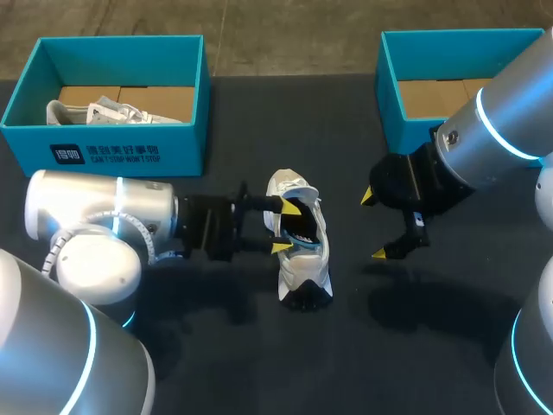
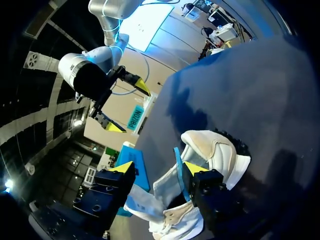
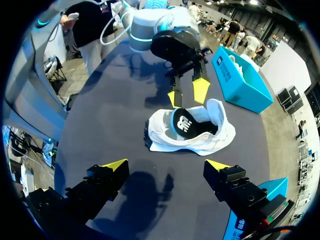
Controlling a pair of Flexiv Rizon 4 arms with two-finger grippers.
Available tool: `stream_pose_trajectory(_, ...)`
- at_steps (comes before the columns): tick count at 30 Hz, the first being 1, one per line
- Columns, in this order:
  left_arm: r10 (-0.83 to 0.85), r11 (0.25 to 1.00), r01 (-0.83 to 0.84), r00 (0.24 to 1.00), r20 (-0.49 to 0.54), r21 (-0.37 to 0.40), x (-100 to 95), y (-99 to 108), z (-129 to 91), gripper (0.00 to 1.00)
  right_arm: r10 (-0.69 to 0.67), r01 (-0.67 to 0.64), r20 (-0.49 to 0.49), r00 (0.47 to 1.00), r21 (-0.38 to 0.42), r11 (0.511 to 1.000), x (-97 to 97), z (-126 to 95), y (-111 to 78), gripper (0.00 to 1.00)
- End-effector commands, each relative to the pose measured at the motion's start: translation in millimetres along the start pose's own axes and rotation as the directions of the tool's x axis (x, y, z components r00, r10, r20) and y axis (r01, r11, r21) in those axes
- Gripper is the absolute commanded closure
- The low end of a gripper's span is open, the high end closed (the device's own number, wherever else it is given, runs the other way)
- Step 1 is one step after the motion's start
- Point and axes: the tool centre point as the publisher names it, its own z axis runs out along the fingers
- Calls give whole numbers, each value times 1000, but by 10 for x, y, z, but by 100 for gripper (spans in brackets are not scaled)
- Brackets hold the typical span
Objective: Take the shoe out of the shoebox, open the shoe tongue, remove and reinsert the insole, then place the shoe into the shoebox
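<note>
Head view: shoe (image 1: 304, 270) mid-table (image 1: 259, 363); likely light, soft upper, stiffer heel; left end effector (image 1: 286, 227) open, straddling collar, probably best hold; right end effector (image 1: 374, 225) open, empty, right of shoe.

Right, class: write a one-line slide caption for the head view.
Left gripper open at the white shoe lying on the dark table, right gripper open beside it.

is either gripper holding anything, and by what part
Nothing is held. The left gripper stands open at the collar of the white sneaker; the right gripper is open and empty.
</note>
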Motion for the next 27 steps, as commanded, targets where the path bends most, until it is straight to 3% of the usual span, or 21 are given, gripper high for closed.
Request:
stream_pose_trajectory(1,-13,1000,13,1000,4,16,24,-17,-10,44,-1,1,0,1000,-1,1000,0,10,0,0)
stream_pose_trajectory(4,-29,999,29,1000,-2,34,73,-2,52,53,-1,1,0,1000,-1,1000,0,10,0,0)
stream_pose_trajectory(8,-30,999,30,1000,-6,38,65,-13,62,55,-1,1,0,1000,-1,1000,0,10,0,0)
stream_pose_trajectory(12,-18,999,19,1000,-15,41,1,-9,-19,69,-1,1,0,1000,-1,1000,0,10,0,0)
stream_pose_trajectory(15,-3,998,7,998,-55,68,-29,1,-77,100,-1,1,0,1000,-1,1000,0,10,0,0)
stream_pose_trajectory(27,90,981,-28,942,-324,190,-61,-30,-145,100,-1,1,0,1000,-1,1000,0,10,0,0)
